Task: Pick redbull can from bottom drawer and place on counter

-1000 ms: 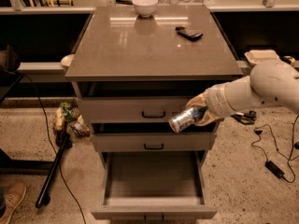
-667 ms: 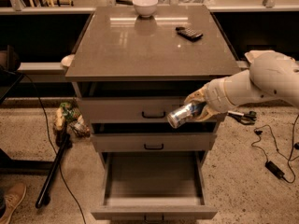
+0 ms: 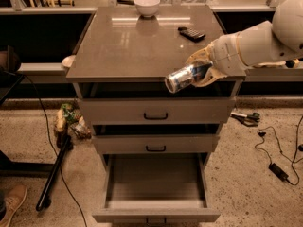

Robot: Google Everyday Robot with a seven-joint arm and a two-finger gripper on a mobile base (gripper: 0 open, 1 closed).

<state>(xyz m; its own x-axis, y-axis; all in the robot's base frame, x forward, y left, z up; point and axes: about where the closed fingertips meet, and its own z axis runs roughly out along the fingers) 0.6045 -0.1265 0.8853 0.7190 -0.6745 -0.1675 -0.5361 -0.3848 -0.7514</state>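
Note:
The redbull can (image 3: 183, 77) is silver and blue, tilted with its shiny end toward the lower left. My gripper (image 3: 201, 70) is shut on the redbull can and holds it in the air at the counter's front right edge, about level with the top. The arm (image 3: 258, 41) reaches in from the right. The counter (image 3: 137, 41) is a glossy grey-brown slab on the cabinet. The bottom drawer (image 3: 156, 186) is pulled open below and its inside shows nothing in it.
A white bowl (image 3: 147, 5) stands at the counter's back edge. A black remote-like gadget (image 3: 191, 33) lies at the back right. The two upper drawers (image 3: 156, 115) are slightly open. Cables (image 3: 279, 167) lie on the floor at the right, a bag (image 3: 66, 119) at the left.
My gripper has lifted the redbull can from in front of the upper drawers up to the level of the counter's front edge.

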